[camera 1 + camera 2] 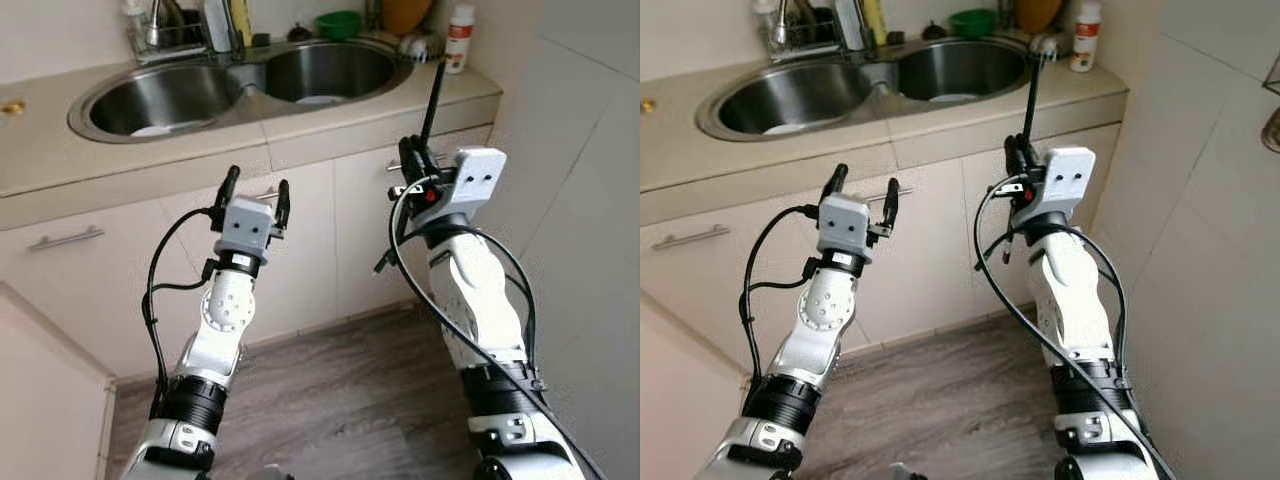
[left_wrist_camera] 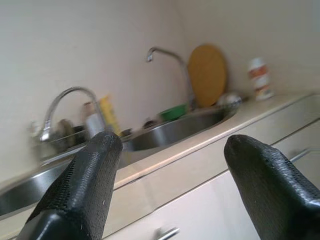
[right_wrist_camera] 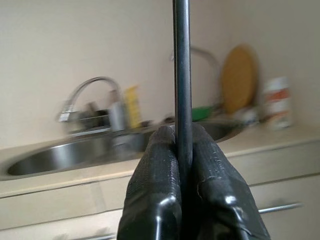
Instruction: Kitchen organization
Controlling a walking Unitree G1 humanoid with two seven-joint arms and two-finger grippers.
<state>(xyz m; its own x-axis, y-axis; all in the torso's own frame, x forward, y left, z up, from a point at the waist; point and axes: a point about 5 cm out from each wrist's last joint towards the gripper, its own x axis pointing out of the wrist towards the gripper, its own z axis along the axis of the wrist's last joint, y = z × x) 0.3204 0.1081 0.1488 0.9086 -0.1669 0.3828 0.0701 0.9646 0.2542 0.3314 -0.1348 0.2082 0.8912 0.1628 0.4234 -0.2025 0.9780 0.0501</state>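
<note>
— Where was the black rod (image 3: 182,75)?
— Upright, pinched between the right gripper (image 3: 184,150)'s closed fingers, in front of the cabinets (image 1: 300,240). The left gripper (image 1: 257,190) stood spread apart, holding nothing.
— And the room?
— A beige countertop (image 1: 40,150) with a sink (image 1: 240,85) of two steel basins, two faucets (image 2: 167,55), one green bowl (image 1: 339,23), one white bottle (image 1: 459,36), and a wood-look floor (image 1: 340,390).

Head pair: I look down and forward from above at the worktop (image 1: 60,150) and double sink (image 1: 240,85), upper half of the frame; the right eye sits slightly offset.
Left wrist: I look low, along the left end effector (image 2: 167,165), up toward the sink edge.
Right wrist: close behind the right end effector (image 3: 184,150), facing the same sink.
Shared: sink, taps (image 2: 167,57), round board (image 2: 207,75).
</note>
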